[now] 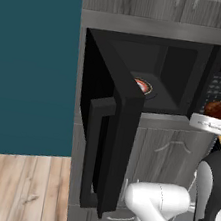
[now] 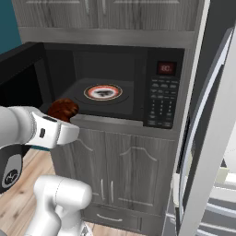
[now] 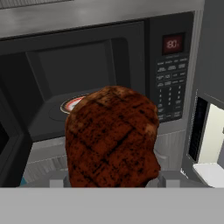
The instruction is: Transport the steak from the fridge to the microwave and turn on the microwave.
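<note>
Steak (image 3: 111,138) sits pinched in the gripper (image 3: 111,181), whose jaws stand wide against its 2 sides; in the hand view the meat rises as a dark, cross-hatched brown lump straight up from the fingers, whose tips are hidden beneath it. From the right base view the steak (image 2: 63,109) shows as a small reddish-brown lump at the end of the white hand (image 2: 50,131), held just outside the microwave (image 2: 115,87), in front of its lower left corner and level with the cavity floor. From the left base view the steak (image 1: 217,110) hangs in front of the microwave's keypad (image 1: 218,86).

The microwave's door (image 1: 109,148) is swung fully open to the left, its thick black handle facing out. Inside the microwave, a round plate (image 2: 103,92) with an orange-white rim lies flat on the floor of the cavity. The small red display (image 2: 166,68) glows above the keypad. To the right of the microwave stands the fridge (image 2: 207,138), with a long curved silver handle (image 2: 193,133) on its light-grey door.
</note>
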